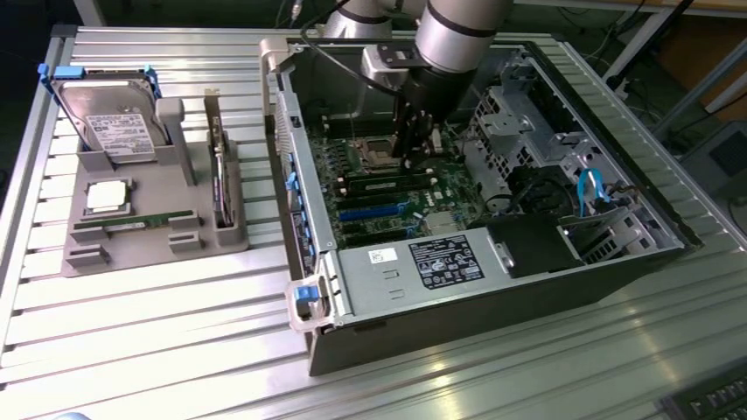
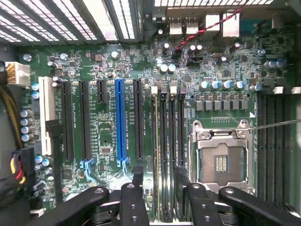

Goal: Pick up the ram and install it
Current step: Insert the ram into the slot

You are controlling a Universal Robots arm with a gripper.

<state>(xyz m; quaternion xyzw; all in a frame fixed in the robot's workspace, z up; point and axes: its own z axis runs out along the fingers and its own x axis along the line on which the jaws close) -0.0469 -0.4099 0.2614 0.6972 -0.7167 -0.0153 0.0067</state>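
Observation:
A ram stick [image 1: 387, 185] lies seated in a slot on the motherboard inside the open computer case [image 1: 467, 289]. In the wrist view this ram [image 2: 159, 141] runs lengthwise between my two black fingers [image 2: 137, 181]. My gripper [image 2: 159, 181] is open, its fingers standing apart on either side of the stick without touching it. From the exterior view my gripper [image 1: 415, 150] hangs just above the memory slots, beside the empty processor socket [image 1: 376, 150]. A second ram stick [image 1: 122, 225] rests on the grey holder tray [image 1: 152, 254].
The tray at the exterior view's left also carries a hard drive [image 1: 111, 122] and a silver processor [image 1: 108, 196]. Inside the case, the power supply [image 1: 443, 261], drive cage [image 1: 526, 122] and blue cable [image 1: 589, 188] crowd the board. The blue expansion slot [image 2: 120, 117] lies beside the memory slots.

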